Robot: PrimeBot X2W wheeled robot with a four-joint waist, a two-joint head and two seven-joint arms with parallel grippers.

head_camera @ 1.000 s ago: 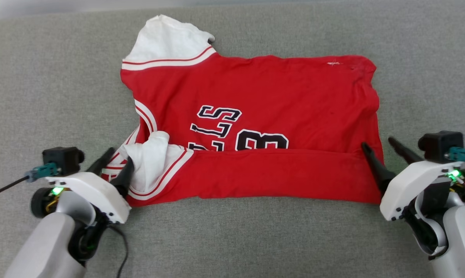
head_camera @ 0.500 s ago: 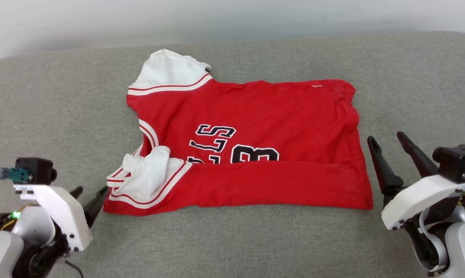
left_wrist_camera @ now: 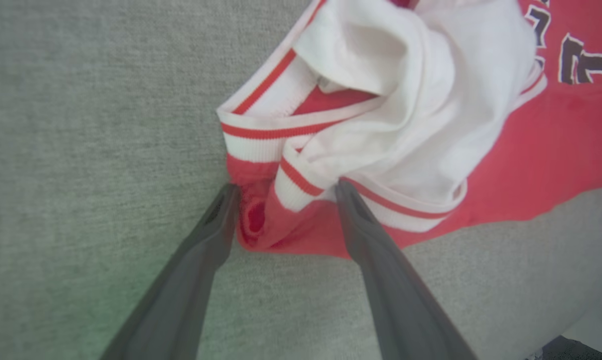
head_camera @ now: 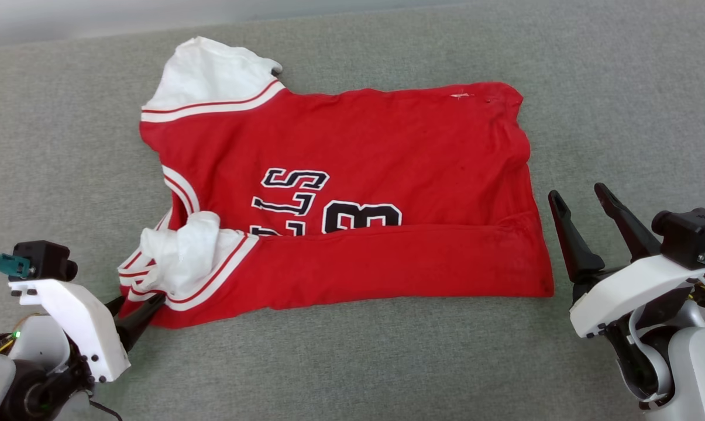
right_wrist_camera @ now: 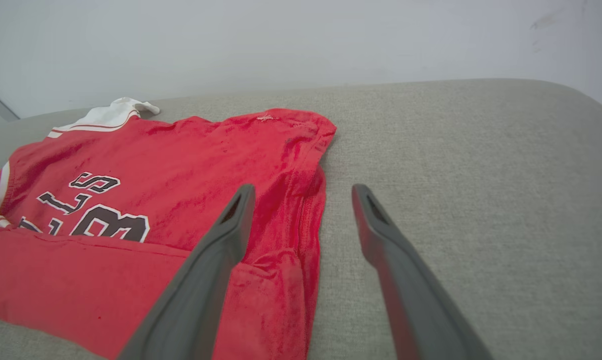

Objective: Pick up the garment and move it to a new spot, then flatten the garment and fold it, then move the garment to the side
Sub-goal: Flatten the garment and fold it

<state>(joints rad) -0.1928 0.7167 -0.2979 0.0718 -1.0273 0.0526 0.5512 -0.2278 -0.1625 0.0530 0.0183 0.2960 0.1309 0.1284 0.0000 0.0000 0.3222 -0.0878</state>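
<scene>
We find the garment (head_camera: 358,152) flat on the grey cushion (head_camera: 352,362), near hem folded up — left gripper (left_wrist_camera: 286,190) fingers spread astride its seven-o'clock corner, likely readying a pinch — right gripper (head_camera: 577,193) spread, just off three o'clock.

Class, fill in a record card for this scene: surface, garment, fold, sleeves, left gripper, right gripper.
surface: grey fabric
garment: red jersey shirt, lying spread out
fold: near edge lies folded over the bottom of the black lettering
sleeves: far sleeve flat; near sleeve bunched
left gripper: open, fingers either side of the garment's near-left corner
right gripper: open, beside the garment's right edge, holding nothing
</scene>
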